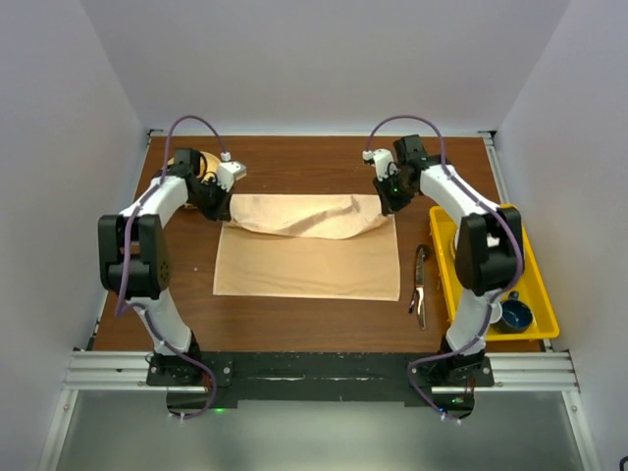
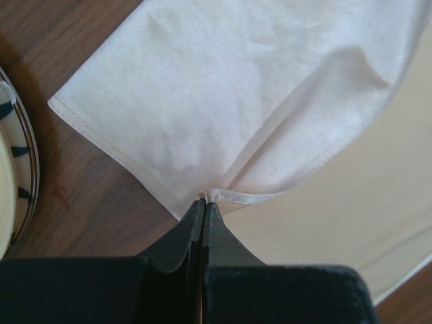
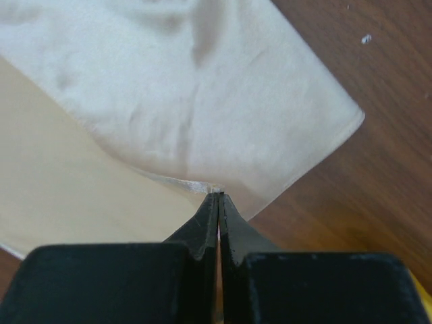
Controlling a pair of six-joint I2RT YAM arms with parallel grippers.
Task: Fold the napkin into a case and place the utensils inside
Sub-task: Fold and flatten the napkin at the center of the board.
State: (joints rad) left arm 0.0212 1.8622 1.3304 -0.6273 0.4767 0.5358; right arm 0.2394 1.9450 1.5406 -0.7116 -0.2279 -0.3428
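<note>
While both claws are pressed tight on cloth, the napkin (image 1: 309, 265) lies spread across the middle of the brown wooden surface (image 1: 294, 162). Its near part is flat, and its far edge is raised and folded over toward the near side.

The left claw (image 2: 203, 201) is clamped on the napkin's hem at the far left corner. In its wrist view the two dark fingers meet at a point with the stitched edge caught between them. The cloth fans away from there in soft folds above the flat layer below.

The right claw (image 3: 219, 197) is likewise clamped on the hem at the far right corner, with a thin sliver of edge between its tips.

From above, the lifted strip sags between the two grips as a curved, rumpled band overlapping the far part of the flat layer. The near edge lies straight, parallel to the arm bases.

Dark utensils (image 1: 420, 287) lie on the surface just beside the napkin's right edge, apart from it, pointing roughly toward the near side. Right of them sits a yellow tray (image 1: 530, 280) with a blue bowl (image 1: 515, 316) at its near end, partly hidden by the right arm.

A plate (image 2: 23, 155) with a dark-striped rim shows at the left edge of the left wrist view, near the napkin's corner but not touching it.
</note>
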